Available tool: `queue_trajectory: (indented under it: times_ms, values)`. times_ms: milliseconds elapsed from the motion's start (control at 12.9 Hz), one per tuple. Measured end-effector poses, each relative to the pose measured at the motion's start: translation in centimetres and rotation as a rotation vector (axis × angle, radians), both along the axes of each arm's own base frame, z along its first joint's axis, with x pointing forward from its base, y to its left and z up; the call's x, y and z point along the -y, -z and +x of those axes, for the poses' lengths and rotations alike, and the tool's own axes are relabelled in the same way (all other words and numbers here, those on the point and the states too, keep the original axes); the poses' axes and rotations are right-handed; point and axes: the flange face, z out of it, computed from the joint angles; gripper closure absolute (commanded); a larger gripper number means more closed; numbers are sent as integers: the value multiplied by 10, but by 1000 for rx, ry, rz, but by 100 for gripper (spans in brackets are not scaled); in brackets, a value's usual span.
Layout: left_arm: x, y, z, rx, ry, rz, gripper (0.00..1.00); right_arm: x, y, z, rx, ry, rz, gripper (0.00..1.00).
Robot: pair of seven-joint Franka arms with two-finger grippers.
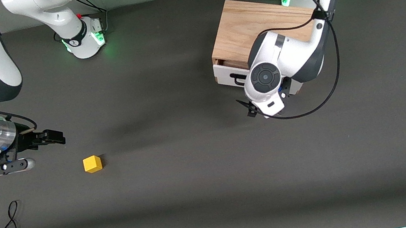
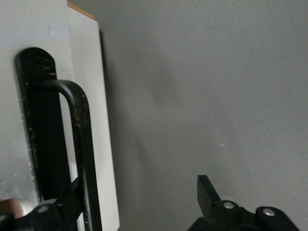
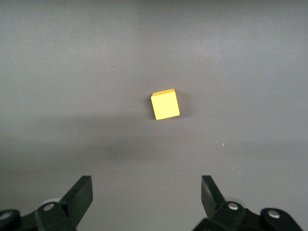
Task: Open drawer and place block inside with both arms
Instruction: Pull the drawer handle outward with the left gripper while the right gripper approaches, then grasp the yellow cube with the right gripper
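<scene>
Two claws spread wide: left claw (image 2: 139,204) astride drawer (image 1: 230,77) handle (image 2: 79,144), right claw (image 3: 147,195) near block (image 1: 92,164), bar along front panel

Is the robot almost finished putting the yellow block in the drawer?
Not nearly. The drawer looks only slightly out of its cabinet. The left gripper is open at the black handle, one finger tucked under the bar, so opening is underway. The block sits on the table toward the right arm's end, untouched; the right gripper hangs open above it. Pulling, picking up and placing remain.
</scene>
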Motion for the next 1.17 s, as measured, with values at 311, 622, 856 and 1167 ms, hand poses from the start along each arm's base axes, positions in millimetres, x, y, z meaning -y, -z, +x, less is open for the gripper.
queue_trajectory:
  times_ms: [311,622,856,1167]
  values:
    - [8,1,19,13,1,-11,0,1,26,-6,2,1,-1,0]
    - [17,-3,41,50,-5,-34,0,1,54,-12,28,4,-2,0]
    - [25,-6,57,95,7,-38,0,2,70,-10,43,-47,0,0]
    - [34,-12,75,169,7,-72,0,17,116,4,69,-107,-3,0]
